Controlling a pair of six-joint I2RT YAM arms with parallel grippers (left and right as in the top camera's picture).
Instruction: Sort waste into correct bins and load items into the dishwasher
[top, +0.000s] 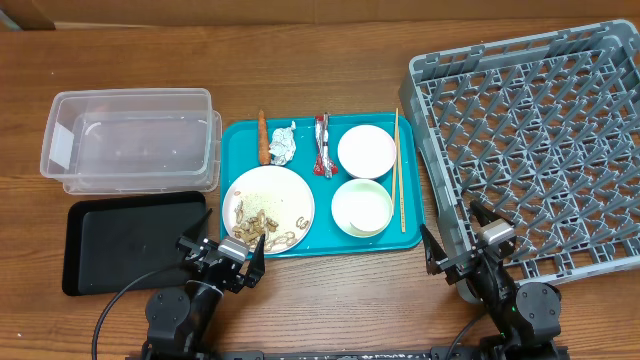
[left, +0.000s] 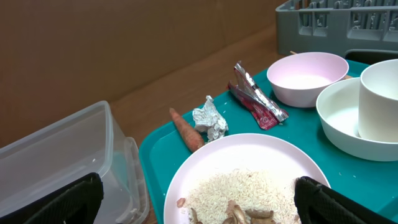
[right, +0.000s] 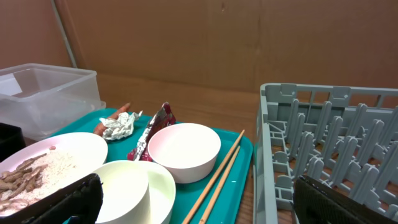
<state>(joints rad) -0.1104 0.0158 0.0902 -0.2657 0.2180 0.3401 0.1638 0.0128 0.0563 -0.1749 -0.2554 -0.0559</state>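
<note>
- Wooden surface (top: 330, 300), overhead: left jaws spread, just short of the scrap-laden plate (top: 285, 185); right jaws spread by the grey rack (top: 540, 140) corner.
- Left wrist: plate between the spread jaws; carrot (left: 186, 129) and foil ball (left: 209, 118) beyond.
- Right wrist: jaws spread, empty; chopsticks (right: 216, 174) ahead, between bowl (right: 184, 149) and rack.

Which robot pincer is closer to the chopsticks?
The right pincer. It is just below and right of the chopsticks, off the teal tray corner. The left pincer is far over by the plate, at the tray's other side.
</note>
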